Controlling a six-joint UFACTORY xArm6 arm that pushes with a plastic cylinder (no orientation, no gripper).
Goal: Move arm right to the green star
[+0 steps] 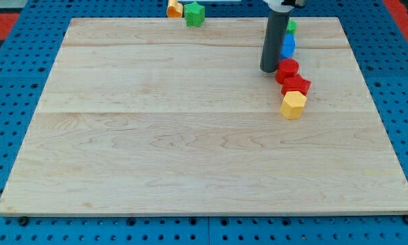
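Observation:
My tip [268,71] rests on the wooden board [190,136] at the upper right, just left of a red round block [287,69]. A green block [194,13], possibly star-shaped, sits at the board's top edge, far to the left of my tip. A second green block [292,26] peeks out from behind the rod at the top right; its shape is hidden.
Right of the rod, a column of blocks runs downward: a blue block [287,46], the red round block, a red star [296,85] and a yellow hexagon [293,104]. An orange-yellow block [174,9] lies beside the left green block. Blue pegboard [13,82] surrounds the board.

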